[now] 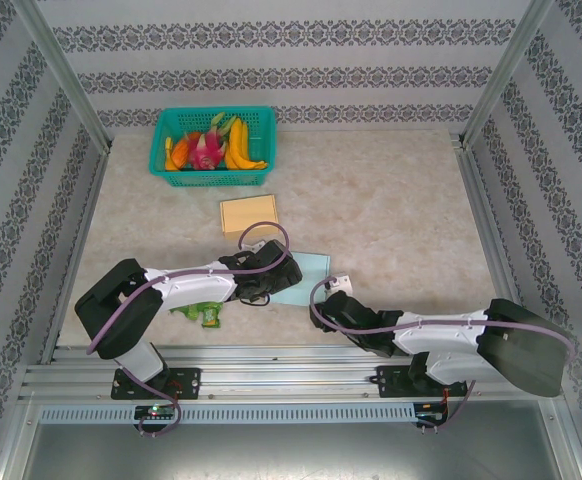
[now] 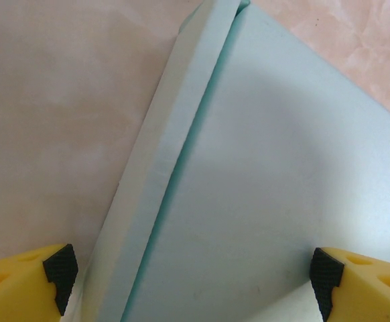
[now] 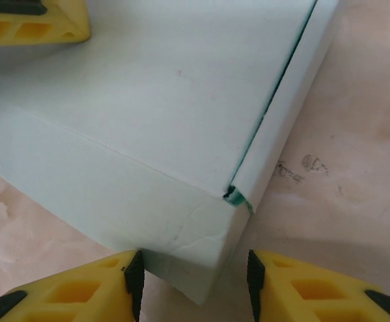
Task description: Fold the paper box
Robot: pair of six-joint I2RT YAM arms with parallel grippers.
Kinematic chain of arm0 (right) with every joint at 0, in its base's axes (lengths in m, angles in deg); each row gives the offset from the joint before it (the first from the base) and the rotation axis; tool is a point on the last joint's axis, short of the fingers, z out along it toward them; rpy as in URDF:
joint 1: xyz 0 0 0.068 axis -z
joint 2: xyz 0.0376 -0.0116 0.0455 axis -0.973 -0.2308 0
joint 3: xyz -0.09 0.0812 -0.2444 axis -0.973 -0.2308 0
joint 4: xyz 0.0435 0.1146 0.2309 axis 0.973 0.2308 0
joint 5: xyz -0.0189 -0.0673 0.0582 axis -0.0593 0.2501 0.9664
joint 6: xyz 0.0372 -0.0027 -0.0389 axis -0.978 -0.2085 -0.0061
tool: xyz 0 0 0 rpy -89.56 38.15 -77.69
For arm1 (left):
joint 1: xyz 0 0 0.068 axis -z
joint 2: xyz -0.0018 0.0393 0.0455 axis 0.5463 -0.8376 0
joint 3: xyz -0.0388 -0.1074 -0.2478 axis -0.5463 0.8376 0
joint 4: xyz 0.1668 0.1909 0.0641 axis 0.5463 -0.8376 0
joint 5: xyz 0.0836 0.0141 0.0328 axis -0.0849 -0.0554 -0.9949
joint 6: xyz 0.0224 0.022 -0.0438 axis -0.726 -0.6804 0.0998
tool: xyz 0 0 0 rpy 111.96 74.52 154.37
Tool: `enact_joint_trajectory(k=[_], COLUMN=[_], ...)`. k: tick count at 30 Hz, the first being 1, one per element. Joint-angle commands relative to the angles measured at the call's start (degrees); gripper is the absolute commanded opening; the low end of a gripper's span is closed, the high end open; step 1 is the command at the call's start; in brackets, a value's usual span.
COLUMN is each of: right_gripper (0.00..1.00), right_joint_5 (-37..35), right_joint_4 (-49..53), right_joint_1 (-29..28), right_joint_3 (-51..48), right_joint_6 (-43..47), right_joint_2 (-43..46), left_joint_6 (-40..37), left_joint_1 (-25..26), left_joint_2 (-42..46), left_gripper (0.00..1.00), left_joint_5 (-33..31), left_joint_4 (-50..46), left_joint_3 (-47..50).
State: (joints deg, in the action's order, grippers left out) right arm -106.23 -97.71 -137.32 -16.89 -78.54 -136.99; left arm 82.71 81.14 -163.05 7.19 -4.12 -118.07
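The pale blue paper box (image 1: 309, 272) lies flat on the marble table between the two arms. My left gripper (image 1: 261, 280) holds its left part, jaws spread wide; in the left wrist view the box (image 2: 269, 188) and its folded side flap (image 2: 161, 161) spread out ahead of the gripper (image 2: 195, 275). My right gripper (image 3: 195, 282) is open at the box's near corner (image 3: 202, 261): the left pad (image 3: 135, 278) is against the box wall and the right pad (image 3: 254, 278) stands clear of it. A yellow finger (image 3: 27, 20) of the left gripper shows over the box top.
A green basket (image 1: 213, 172) of toy fruit stands at the back left. A tan cardboard sheet (image 1: 249, 213) lies just beyond the box. A small green packet (image 1: 203, 314) lies under the left arm. Metal frame posts and patterned walls close in the table.
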Motion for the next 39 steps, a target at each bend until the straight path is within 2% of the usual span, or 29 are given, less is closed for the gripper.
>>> enact_joint_trajectory(k=[1,8,15,24,31,39], right_gripper=[0.46,0.47,0.43,0.40,0.38,0.38], right_joint_5=[-2.6,-2.5,-3.6,-4.9,-9.6,-9.3], right_joint_4=[1.8,4.7,7.9,5.0,3.9,2.6], right_joint_1=[-0.9,-1.9,-2.1,-1.7,-0.8,0.9], right_joint_3=[0.6,0.6,1.4,2.8,4.1,8.0], right_joint_6=[1.0,1.0,1.1,2.0,3.3,5.2], right_joint_2=[2.1,6.4,7.3,1.9,-2.8,-9.6], left_joint_6=[0.2,0.4,0.4,0.4,0.3,-0.1], left_joint_1=[0.3,0.3,0.3,0.4,0.3,0.5], left_joint_2=[-0.4,-0.6,-0.6,-0.8,-1.5,-1.9], left_gripper=[0.91,0.91,0.91,0.91,0.91,0.91], left_joint_5=[-0.4,-0.5,-0.4,-0.2,0.2,0.9], left_joint_4=[-4.3,-4.2,-4.3,-4.2,-3.9,-3.7], left_joint_3=[1.9,1.9,1.9,1.9,1.6,1.0])
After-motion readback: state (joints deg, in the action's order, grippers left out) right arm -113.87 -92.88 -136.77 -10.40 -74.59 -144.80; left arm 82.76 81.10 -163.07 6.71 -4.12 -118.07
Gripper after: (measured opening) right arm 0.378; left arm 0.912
